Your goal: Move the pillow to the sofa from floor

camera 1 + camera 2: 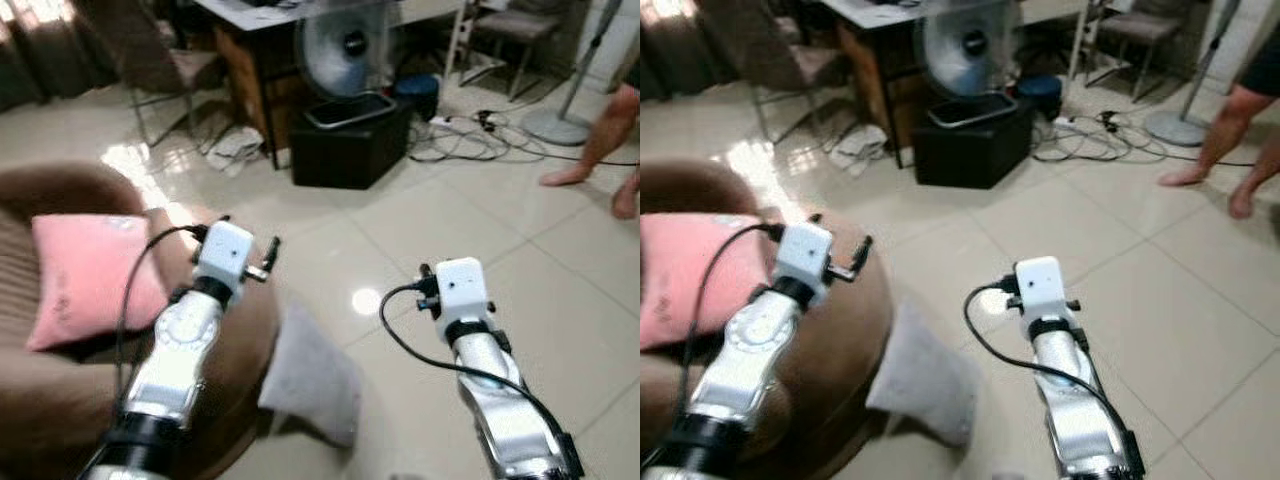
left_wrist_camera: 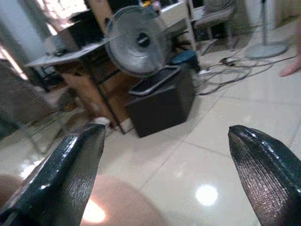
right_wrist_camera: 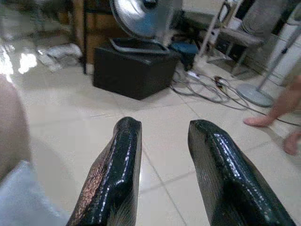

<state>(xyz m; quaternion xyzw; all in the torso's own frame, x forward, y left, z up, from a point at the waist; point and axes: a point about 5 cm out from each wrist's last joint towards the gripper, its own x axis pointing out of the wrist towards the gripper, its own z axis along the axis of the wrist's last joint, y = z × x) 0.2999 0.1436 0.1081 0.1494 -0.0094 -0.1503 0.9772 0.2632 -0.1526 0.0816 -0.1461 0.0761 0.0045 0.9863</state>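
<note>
Resting on the brown sofa at nine o'clock, pink pillow looks placed; left gripper spread wide, right gripper slightly parted, both empty; next, reach for the grey pillow on the floor.

Daylit room, soft focus throughout

Window light is glaring off the tiled floor at upper left; all views are blurring slightly, wrist views smearing most toward their edges.
</note>
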